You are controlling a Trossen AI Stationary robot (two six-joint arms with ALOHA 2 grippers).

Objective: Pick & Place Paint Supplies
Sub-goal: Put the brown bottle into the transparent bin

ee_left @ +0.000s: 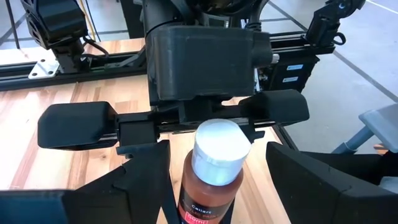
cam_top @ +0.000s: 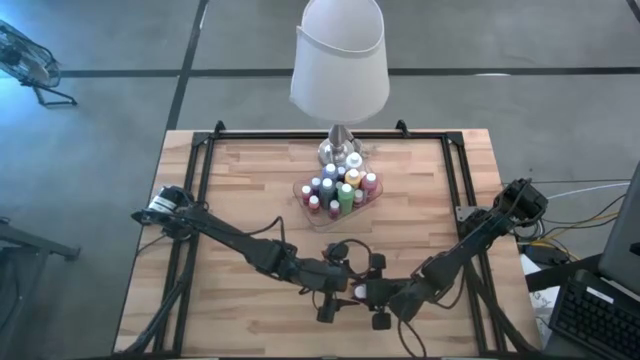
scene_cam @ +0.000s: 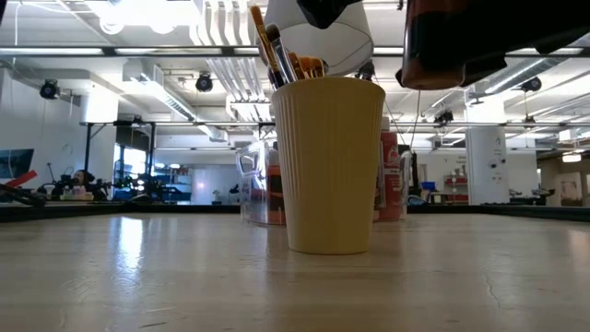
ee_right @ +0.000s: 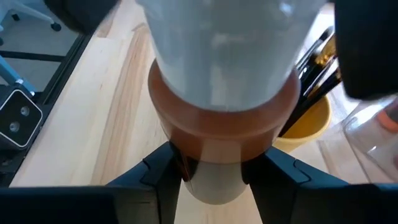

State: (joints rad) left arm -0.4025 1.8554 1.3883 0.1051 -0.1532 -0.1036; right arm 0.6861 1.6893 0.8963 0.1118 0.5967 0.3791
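A brown paint bottle (ee_left: 210, 186) with a white cap (ee_left: 219, 146) hangs upright above the near middle of the table, with my right gripper (ee_right: 211, 168) shut on it. My left gripper (ee_left: 217, 190) faces the right one, open, one finger on each side of the bottle's body. In the high view the cap (cam_top: 358, 292) shows where the two arms meet. Just beyond stands a yellow-orange cup (scene_cam: 327, 166) with dark-handled brushes (scene_cam: 277, 51) sticking up out of it. Several more white-capped bottles stand in the clear tray (cam_top: 303, 193). My right gripper pinches the bottle's lower body (ee_right: 214, 158) between its two fingers (ee_right: 163, 169), slanting down from the table's right side. The bottle stands upright, cap up, lifted clear of the table. My left gripper: one finger (ee_left: 149, 186) is close against the bottle; I cannot tell whether it touches. Bare table shows beside the other finger.
A lamp with a white shade (cam_top: 340, 60) stands at the far middle, its base (cam_top: 340, 150) just behind the tray. A black frame (cam_top: 200, 160) runs along the table's edges. The cup (ee_right: 308, 124) stands close beside the held bottle.
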